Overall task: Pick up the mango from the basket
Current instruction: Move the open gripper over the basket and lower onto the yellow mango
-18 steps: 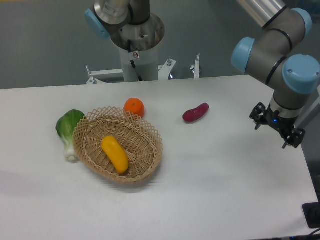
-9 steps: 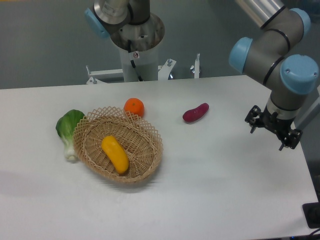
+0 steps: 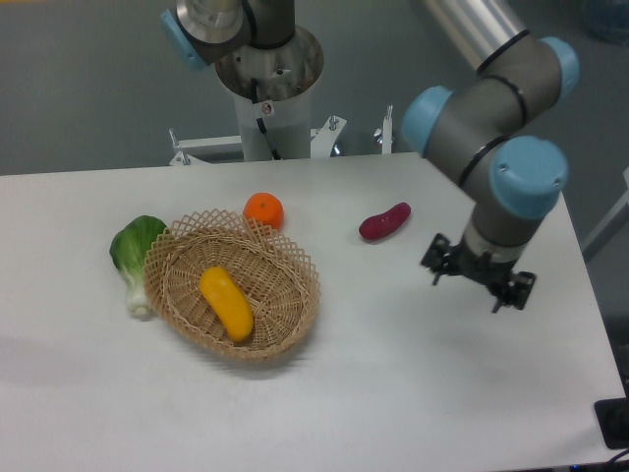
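The mango (image 3: 227, 303), a smooth yellow-orange oval, lies slantwise in the middle of the tan wicker basket (image 3: 285, 315) at the left of the table. My gripper (image 3: 477, 283) hangs above the right side of the table, far to the right of the basket, its fingers spread apart and empty. Nothing hides the mango.
A round orange fruit (image 3: 263, 210) touches the basket's far rim. A green leafy vegetable (image 3: 135, 256) lies against the basket's left side. A dark red-purple oblong vegetable (image 3: 384, 221) lies between basket and gripper, further back. The arm's base column (image 3: 267, 93) stands behind the table.
My gripper and arm have moved left across the table, from near the right edge toward the middle. The fruit, vegetables and basket have not moved.
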